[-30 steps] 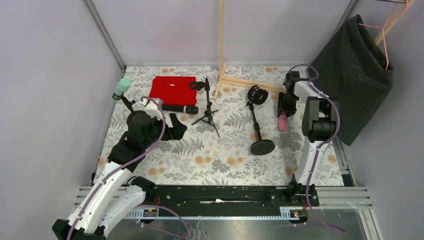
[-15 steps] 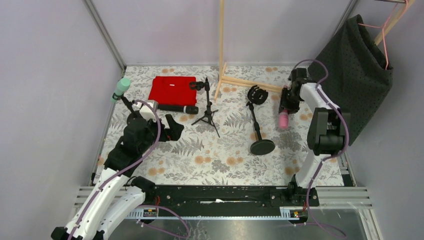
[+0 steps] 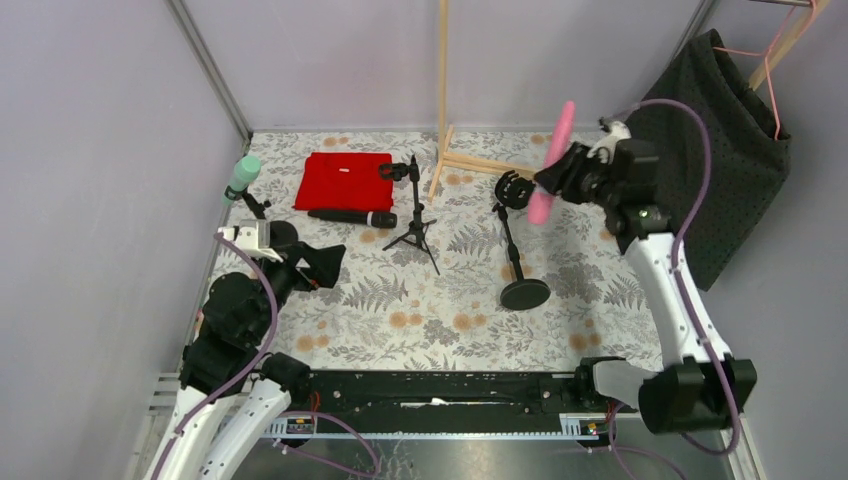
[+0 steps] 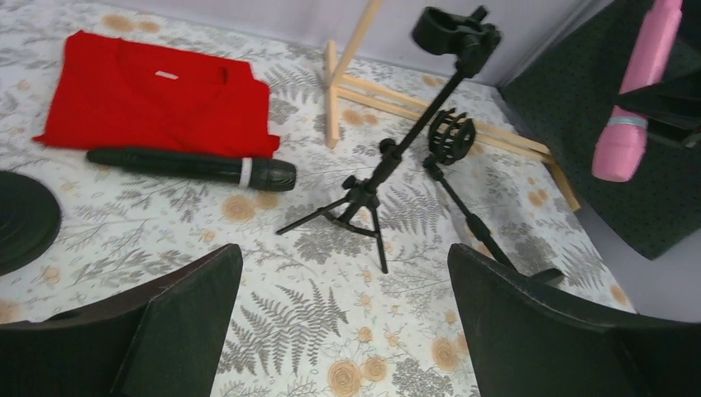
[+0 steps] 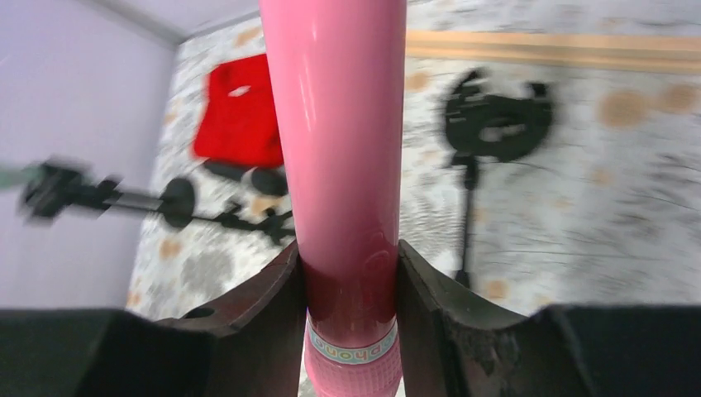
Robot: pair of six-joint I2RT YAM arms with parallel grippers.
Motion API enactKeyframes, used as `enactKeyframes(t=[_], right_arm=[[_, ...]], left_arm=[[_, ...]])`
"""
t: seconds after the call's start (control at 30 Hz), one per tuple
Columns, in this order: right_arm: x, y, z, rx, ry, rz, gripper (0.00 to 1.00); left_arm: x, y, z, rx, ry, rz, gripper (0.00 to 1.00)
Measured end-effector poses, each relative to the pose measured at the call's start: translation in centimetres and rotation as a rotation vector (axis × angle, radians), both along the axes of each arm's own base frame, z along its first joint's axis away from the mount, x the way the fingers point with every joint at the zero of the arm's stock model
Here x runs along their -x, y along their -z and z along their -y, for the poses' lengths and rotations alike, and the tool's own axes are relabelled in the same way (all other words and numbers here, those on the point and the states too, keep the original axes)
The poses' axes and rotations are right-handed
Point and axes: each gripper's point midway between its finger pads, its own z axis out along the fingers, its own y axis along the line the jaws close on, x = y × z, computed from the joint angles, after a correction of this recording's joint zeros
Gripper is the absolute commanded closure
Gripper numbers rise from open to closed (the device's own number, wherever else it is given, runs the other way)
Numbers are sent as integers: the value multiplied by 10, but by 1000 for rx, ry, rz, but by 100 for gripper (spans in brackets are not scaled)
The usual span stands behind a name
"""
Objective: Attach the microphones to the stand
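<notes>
My right gripper (image 3: 560, 176) is shut on the pink microphone (image 3: 553, 160), (image 5: 347, 149), held up tilted in the air just right of the clip (image 3: 514, 190) of the round-base stand (image 3: 524, 293). The pink microphone (image 4: 641, 99) also shows at the right in the left wrist view. The mint green microphone (image 3: 241, 177) sits in a stand at the far left. On the cloth, by the red garment (image 3: 345, 179), lies the black microphone (image 3: 352, 216), (image 4: 194, 165). A tripod stand (image 3: 415, 215), (image 4: 388, 161) has an empty clip. My left gripper (image 3: 325, 264), (image 4: 343, 252) is open, empty, above the floral cloth.
A wooden frame (image 3: 443, 90) stands at the back middle. A dark cloth on a hanger (image 3: 710, 150) hangs at the right behind my right arm. The round base (image 4: 25, 219) of the left stand lies close to my left gripper.
My right arm has lifted the pink microphone off the right side and swung it up and left toward the round-base stand's clip. My left arm has risen and shifted a little to the left, still open.
</notes>
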Motion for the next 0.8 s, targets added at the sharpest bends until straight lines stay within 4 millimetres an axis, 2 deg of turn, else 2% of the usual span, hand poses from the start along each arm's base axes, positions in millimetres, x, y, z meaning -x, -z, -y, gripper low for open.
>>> enactKeyframes(t=[0.07, 0.2, 0.33, 0.43, 0.5, 0.63, 0.8], right_arm=[[17, -15, -33, -20, -83, 72, 100], [74, -35, -137, -43, -380, 190, 100], [131, -30, -196, -58, -557, 257, 100], [171, -12, -226, -40, -649, 290, 100], [190, 0, -238, -35, -689, 299, 100], [218, 23, -253, -31, -724, 311, 100], [247, 25, -270, -110, -745, 344, 100]], left_arm=[[3, -7, 7, 8, 43, 22, 1], [7, -23, 27, 32, 158, 63, 1], [7, -30, 46, 61, 257, 70, 1], [16, -31, 55, 117, 316, 91, 1], [25, -32, 61, 162, 360, 110, 1], [32, -30, 73, 230, 439, 117, 1], [37, -27, 81, 267, 489, 103, 1]])
